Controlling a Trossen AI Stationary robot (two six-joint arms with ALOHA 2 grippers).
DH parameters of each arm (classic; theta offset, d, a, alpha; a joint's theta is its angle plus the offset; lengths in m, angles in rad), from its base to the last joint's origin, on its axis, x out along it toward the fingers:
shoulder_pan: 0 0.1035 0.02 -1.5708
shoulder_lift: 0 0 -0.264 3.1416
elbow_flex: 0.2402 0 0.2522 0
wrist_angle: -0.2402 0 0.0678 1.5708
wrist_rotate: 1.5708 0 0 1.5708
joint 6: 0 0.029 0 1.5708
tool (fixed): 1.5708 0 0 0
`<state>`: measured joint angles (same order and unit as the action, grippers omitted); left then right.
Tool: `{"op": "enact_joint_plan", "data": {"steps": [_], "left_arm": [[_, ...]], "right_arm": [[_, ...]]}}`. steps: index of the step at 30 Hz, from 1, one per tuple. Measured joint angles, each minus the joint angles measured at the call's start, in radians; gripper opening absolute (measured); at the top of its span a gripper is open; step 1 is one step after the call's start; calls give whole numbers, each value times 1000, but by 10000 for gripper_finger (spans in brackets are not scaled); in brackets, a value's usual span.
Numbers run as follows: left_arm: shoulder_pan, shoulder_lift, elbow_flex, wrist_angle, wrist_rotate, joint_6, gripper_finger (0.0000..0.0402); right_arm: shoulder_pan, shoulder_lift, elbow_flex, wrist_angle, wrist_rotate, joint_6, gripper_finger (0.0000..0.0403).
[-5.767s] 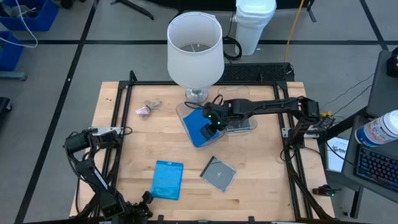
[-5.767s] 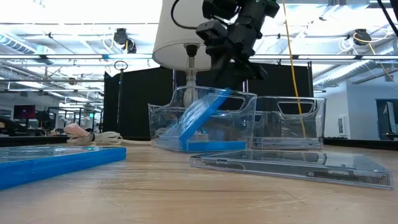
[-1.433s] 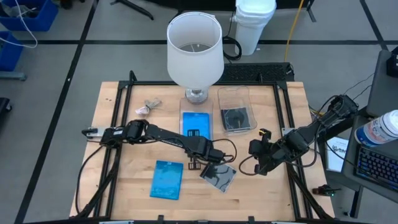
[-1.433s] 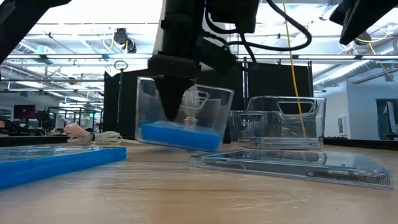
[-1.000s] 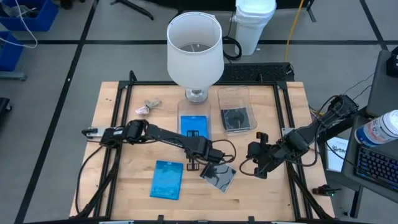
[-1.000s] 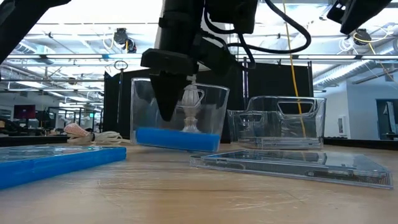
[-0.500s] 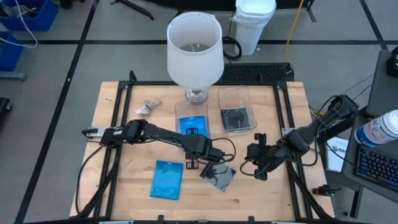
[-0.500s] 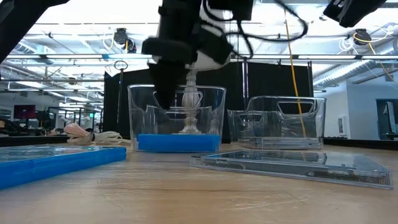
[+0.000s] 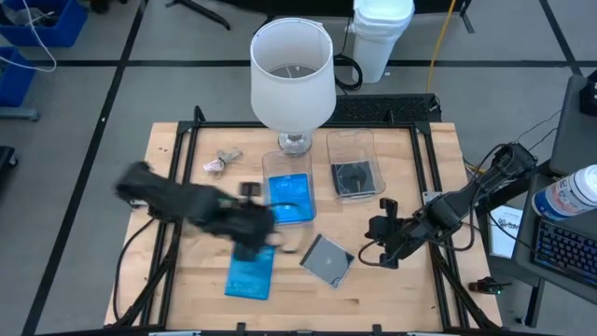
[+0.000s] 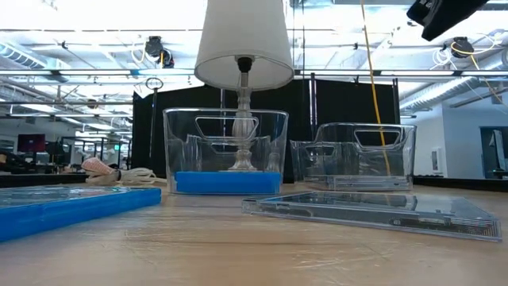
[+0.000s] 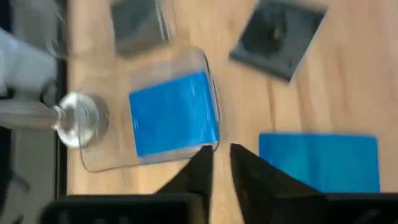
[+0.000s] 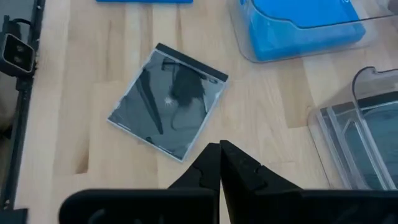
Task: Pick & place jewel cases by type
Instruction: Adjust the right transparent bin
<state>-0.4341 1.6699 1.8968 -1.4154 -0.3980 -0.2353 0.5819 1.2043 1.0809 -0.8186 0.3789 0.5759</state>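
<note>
from above, a white lamp [image 9: 293,70] is standing at the desk's [image 9: 392,289] far edge, with two clear tubs just in front of it. the left tub [image 9: 288,194] is holding a blue jewel case [image 9: 290,199], the right tub [image 9: 354,166] a grey one. a second blue jewel case [image 9: 251,272] and a smoky grey jewel case [image 9: 326,260] are lying flat on the desk nearer the front, apart from each other. a pinkish lump [image 9: 215,165] is sitting near the left rail. the left gripper [image 9: 250,231] is reaching high over the desk, blurred, between the left tub and the loose blue case. the right gripper [image 9: 381,235] is hanging right of the grey case, holding nothing.

at desk level, the lamp is standing behind the tubs.

the left wrist camera is showing its fingers [image 11: 198,174] narrowly parted and empty.

the right wrist camera is showing its fingers [image 12: 209,167] pressed together.
</note>
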Motion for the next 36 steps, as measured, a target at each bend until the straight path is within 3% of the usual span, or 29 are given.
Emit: {"op": "enact_joint_plan", "data": {"steps": [4, 8, 12, 14, 19, 23, 27, 32, 36], "left_arm": [[-81, -377, -500, 429, -80, 25, 8], [-110, -705, -1066, 1012, 31, 119, 9], [-108, -858, -1465, 1545, 38, 234, 6], [-102, -879, -1590, 1699, 10, 280, 6], [-85, -871, -1762, 2034, -11, 335, 9], [-68, -854, -1807, 2126, -14, 344, 18], [-65, -851, -1808, 2061, -13, 380, 20], [-64, -852, -1809, 2037, -10, 397, 21], [-64, -852, -1809, 2014, -4, 386, 21]], "right_arm": [[-1, 14, -14, 37, 68, -66, 0], [-41, 16, -42, 97, 15, -120, 0], [-180, 23, -16, 65, -106, -121, 0], [-267, 28, 12, 11, -142, -161, 0], [-485, 33, 73, -129, -364, -316, 0], [-581, 71, 99, -159, -450, -406, 9], [-612, 153, 145, -186, -457, -486, 62], [-615, 268, 181, -218, -313, -592, 153], [-615, 326, 181, -252, -302, -633, 197]]}}
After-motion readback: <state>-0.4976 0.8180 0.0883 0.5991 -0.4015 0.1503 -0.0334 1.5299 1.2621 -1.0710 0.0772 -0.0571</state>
